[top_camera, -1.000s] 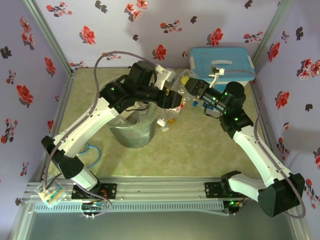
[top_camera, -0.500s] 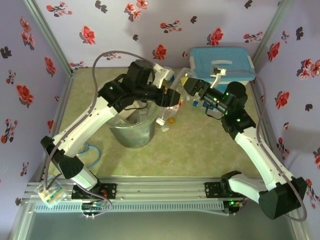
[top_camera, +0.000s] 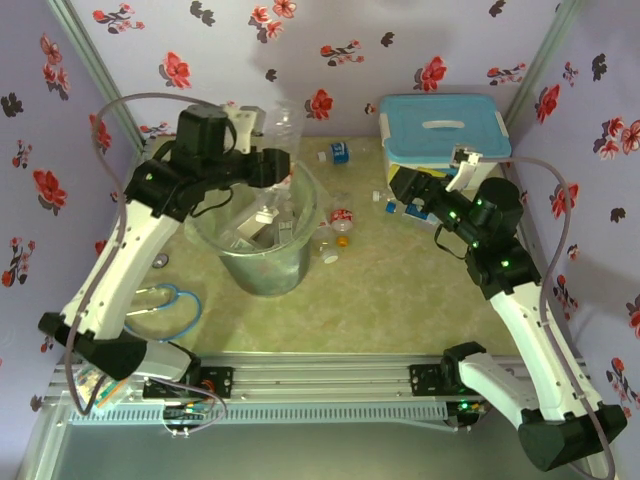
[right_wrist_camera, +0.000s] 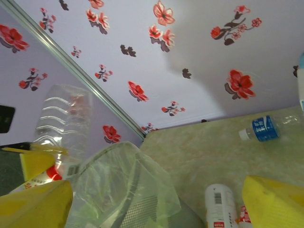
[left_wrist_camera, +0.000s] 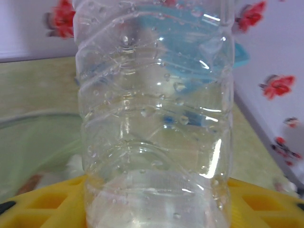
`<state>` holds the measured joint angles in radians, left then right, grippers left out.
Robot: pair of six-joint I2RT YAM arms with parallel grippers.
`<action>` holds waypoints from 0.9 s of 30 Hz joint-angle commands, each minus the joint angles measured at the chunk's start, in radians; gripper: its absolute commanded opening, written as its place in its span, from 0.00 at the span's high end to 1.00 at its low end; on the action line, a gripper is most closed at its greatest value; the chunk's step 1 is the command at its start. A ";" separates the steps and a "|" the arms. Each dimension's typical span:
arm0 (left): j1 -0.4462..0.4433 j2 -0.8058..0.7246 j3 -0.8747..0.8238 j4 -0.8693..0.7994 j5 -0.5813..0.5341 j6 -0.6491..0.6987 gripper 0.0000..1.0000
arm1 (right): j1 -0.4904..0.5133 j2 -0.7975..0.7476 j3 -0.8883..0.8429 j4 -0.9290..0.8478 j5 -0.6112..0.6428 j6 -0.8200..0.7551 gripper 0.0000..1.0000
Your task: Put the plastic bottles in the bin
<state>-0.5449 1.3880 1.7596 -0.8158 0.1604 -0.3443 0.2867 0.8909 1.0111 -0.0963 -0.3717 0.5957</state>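
My left gripper [top_camera: 282, 160] is shut on a clear plastic bottle [top_camera: 285, 122], held upside down over the back rim of the bin [top_camera: 262, 262], a grey bucket lined with a clear bag. In the left wrist view the bottle [left_wrist_camera: 156, 118] stands between my yellow fingers [left_wrist_camera: 42, 204]. My right gripper [top_camera: 402, 186] hangs open and holds nothing, to the right of the bin. Its wrist view looks between its yellow fingers [right_wrist_camera: 33, 202] at the bin's liner [right_wrist_camera: 123, 190] and the held bottle [right_wrist_camera: 64, 121]. Loose bottles lie on the table: a blue-labelled one [top_camera: 338, 152] and a red-labelled one [top_camera: 342, 215].
A white box with a light-blue lid [top_camera: 443, 128] stands at the back right, with small bottles [top_camera: 392, 205] in front of it. A blue cable loop [top_camera: 170, 298] lies left of the bin. Flowered walls close in the table on three sides.
The right gripper has opened, let go of the bottle and drawn back to the right. The left arm has swung left with the bottle, from beside the bin to over its back rim.
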 commanded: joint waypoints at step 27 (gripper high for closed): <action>0.010 -0.051 -0.156 -0.069 -0.223 -0.091 0.33 | -0.015 0.024 -0.051 -0.043 0.033 -0.057 0.08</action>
<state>-0.5339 1.2976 1.5787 -0.8726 -0.0406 -0.4625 0.2790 0.9146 0.9726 -0.1619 -0.3500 0.5453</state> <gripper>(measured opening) 0.688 0.923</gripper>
